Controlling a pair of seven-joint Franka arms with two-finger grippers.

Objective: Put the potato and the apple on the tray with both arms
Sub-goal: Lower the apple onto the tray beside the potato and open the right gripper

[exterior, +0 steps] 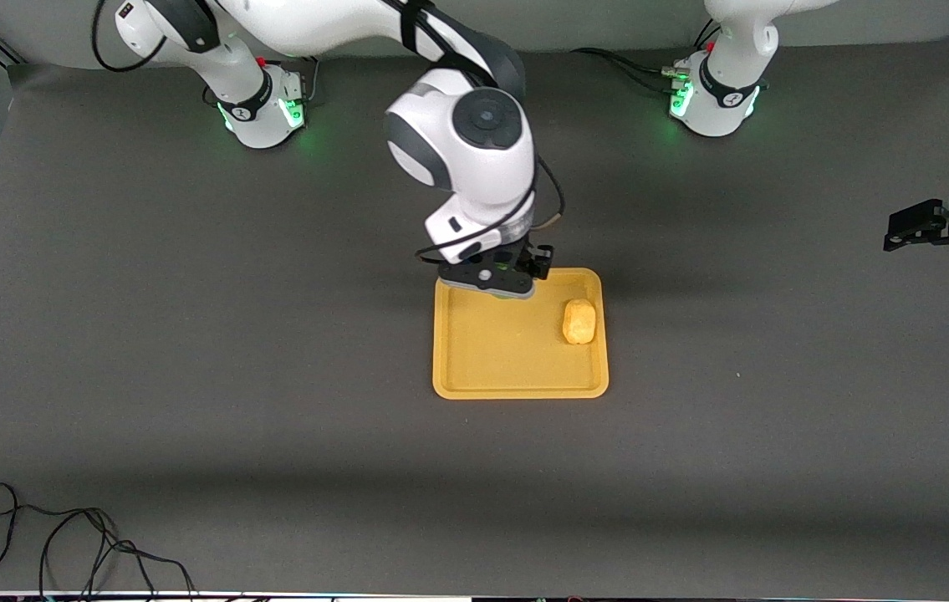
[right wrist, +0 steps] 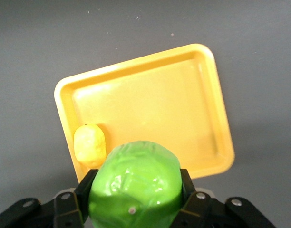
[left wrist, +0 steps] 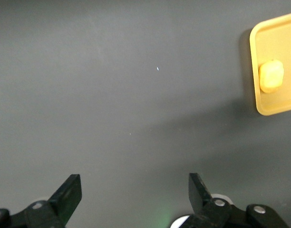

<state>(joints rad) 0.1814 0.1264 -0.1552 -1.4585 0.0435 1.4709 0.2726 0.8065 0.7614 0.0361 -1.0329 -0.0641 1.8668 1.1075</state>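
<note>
- Two arms, two tools, one potato, one apple, one tray – that's the full count; nothing else but a loose black cable (exterior: 64, 543) at the tabletop's near edge, right arm's end.
- Step in hand, as I judge it: 2nd half of the job. Potato (exterior: 579, 322) already lies in the tray (exterior: 516, 386), close against the rim at the left arm's end; apple (right wrist: 135, 183) is not yet down.
- Right tool (exterior: 497, 280): over the tray's edge farthest from the front cam, clenched on the apple. Right wrist view shows the green ball pinched between both black fingers (right wrist: 83, 192), w/ the tray's bare floor under it and the potato just beside. Apple can barely be seen in the front view, the wrist hides most of it.
- Left tool (left wrist: 135, 192): released, fingers spread wide, nothing between them; it hangs over bare tabletop at the left arm's end, well apart from the tray. That arm waits.
- Next move, my guess: lower the right tool toward the bare middle of the tray, then let go low so the round apple doesn't roll.
- Risk: apple could nudge the potato or roll up to the low rim if dropped from height.
- Approx. progress: one of two items placed.
</note>
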